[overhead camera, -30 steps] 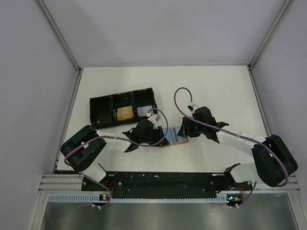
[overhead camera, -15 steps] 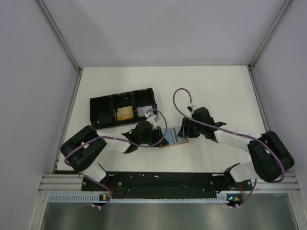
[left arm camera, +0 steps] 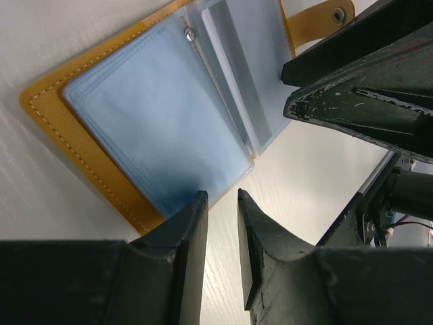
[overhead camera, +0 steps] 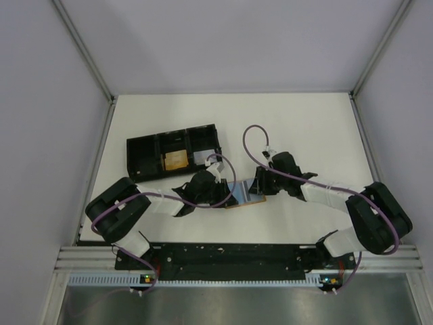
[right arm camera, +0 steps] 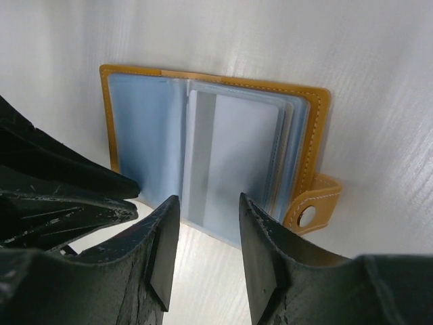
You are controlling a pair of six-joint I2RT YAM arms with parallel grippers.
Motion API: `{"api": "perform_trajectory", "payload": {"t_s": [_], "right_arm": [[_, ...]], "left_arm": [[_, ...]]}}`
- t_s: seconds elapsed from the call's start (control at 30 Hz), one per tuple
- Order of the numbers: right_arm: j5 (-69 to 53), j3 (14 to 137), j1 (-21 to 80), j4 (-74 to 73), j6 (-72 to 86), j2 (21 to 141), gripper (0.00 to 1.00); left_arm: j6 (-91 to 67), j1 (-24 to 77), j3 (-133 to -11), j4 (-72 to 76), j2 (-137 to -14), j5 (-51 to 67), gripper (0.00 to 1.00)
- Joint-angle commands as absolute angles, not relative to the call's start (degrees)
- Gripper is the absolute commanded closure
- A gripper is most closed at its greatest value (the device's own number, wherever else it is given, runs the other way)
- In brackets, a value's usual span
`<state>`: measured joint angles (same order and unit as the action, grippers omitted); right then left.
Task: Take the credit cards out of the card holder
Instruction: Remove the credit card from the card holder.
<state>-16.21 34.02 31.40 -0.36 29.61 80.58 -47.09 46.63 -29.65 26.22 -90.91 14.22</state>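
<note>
The orange-tan card holder (overhead camera: 252,200) lies open on the table between my two grippers. In the left wrist view the card holder (left arm camera: 74,142) shows pale blue clear sleeves and a snap tab (left arm camera: 323,16). In the right wrist view the card holder (right arm camera: 314,128) holds a whitish credit card (right arm camera: 240,156) in its right sleeve. My left gripper (left arm camera: 220,198) is open by a narrow gap and empty, at the sleeves' near edge. My right gripper (right arm camera: 208,203) is open and empty, its tips at the card's near edge. In the top view the left gripper (overhead camera: 229,194) and the right gripper (overhead camera: 259,186) flank the holder.
A black three-compartment tray (overhead camera: 142,152) stands at the back left, with a brown piece (overhead camera: 177,160) in its middle compartment and a pale flat piece (overhead camera: 201,158) in the right one. Purple cables loop over both wrists. White walls enclose the table.
My right arm has shifted slightly left, closer over the holder. My left arm and the holder have hardly moved.
</note>
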Motion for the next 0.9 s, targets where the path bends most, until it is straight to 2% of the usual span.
{"api": "perform_trajectory", "payload": {"t_s": [0.0,0.4,0.87], "right_arm": [[-19.2,33.6,32.2,3.7,30.9,82.4,0.6],[-12.8,35.5,32.2,-5.8,29.8,74.4,0.58],[-14.5,34.9,32.3,-4.7,30.2,79.7,0.58]], "left_arm": [[-47.4,47.2,-29.5,27.5,-91.8,14.6,0.71],[-47.5,47.5,-30.0,27.1,-92.0,14.4,0.71],[-47.5,47.9,-30.8,26.6,-92.7,14.7,0.71]]}}
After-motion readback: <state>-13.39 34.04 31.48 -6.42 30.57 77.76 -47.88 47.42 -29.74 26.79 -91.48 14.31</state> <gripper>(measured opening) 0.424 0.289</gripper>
